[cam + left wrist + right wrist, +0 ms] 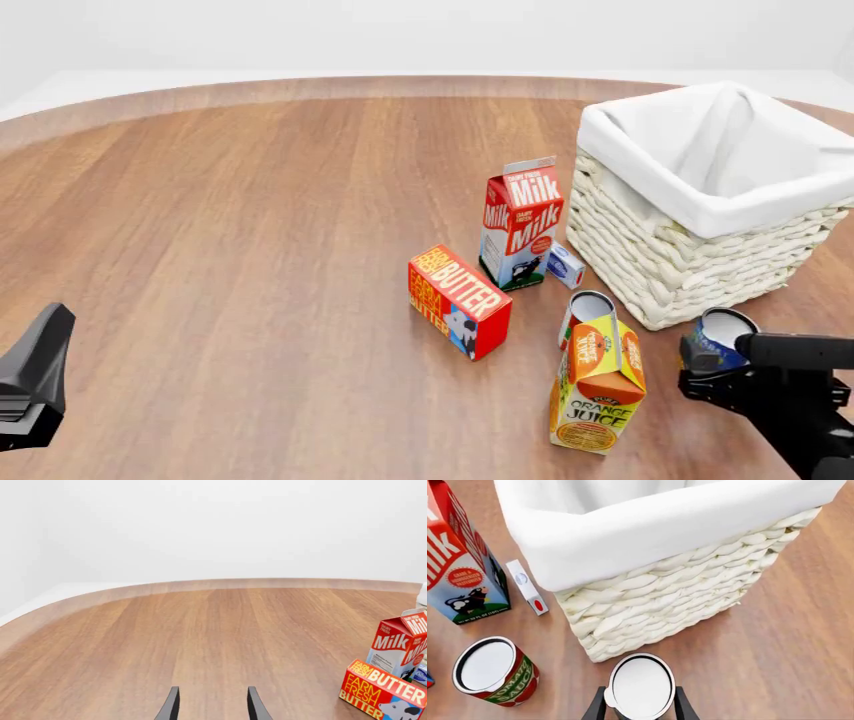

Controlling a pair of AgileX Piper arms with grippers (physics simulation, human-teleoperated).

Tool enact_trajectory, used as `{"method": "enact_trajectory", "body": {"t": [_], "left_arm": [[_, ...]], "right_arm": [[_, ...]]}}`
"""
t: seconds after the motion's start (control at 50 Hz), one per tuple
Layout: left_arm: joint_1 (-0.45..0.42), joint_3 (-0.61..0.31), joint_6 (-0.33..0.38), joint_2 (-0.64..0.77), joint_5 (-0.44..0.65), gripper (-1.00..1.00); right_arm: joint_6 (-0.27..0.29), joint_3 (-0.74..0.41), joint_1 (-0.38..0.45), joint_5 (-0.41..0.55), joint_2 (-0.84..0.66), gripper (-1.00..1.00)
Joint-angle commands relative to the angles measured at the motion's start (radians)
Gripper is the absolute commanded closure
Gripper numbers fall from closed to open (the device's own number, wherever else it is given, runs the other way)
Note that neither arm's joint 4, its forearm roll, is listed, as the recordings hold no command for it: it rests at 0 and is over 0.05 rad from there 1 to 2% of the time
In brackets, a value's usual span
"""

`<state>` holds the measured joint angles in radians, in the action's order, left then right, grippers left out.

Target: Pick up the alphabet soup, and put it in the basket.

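In the front view the right gripper [707, 372] sat at the lower right of the frame with the alphabet soup [722, 337] between its fingers, the can's blue label and pale top showing just below the near corner of the basket [694, 270]. The right wrist view showed it more plainly: the two dark fingers stood on either side of the can [642, 686], whose flat silvery top filled the lower middle of the picture, but the claw was still open and did not yet have hold of it. Whether the can was lifted clear of the table [240, 220] was hard to tell from these angles.

The basket's woven wall [680, 600] and white cloth liner [647, 535] stood directly ahead of the can, close but not touching. A tomato sauce can [494, 672] stood at the lower left of that view, with the milk carton [464, 565] above it.

The left gripper [212, 705] hung over bare wood at the bottom of its own view, fingers apart and holding nothing.

Judged from this, the grasp, the lift over the rim and the release inside the basket were still to do.
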<state>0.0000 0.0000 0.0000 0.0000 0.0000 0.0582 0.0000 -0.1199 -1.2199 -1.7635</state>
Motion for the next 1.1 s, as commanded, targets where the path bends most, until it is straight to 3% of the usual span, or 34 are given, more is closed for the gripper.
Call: {"method": "enact_trajectory", "body": {"t": [0.02,0.8,0.82,1.1], "left_arm": [[0.0,0.0,0.0,0.0,0.0,-1.0],[0.0,0.0,0.0,0.0,0.0,-1.0],[0.0,0.0,0.0,0.0,0.0,-1.0],[0.0,0.0,0.0,0.0,0.0,-1.0]], "right_arm": [[0.004,0.0,-0.004,0.0,-0.004,-1.0],[0.005,0.0,0.002,0.0,-0.03,-1.0],[0.001,0.0,0.007,0.0,-0.031,1.0],[-0.004,0.0,0.009,0.0,-0.023,1.0]]}}
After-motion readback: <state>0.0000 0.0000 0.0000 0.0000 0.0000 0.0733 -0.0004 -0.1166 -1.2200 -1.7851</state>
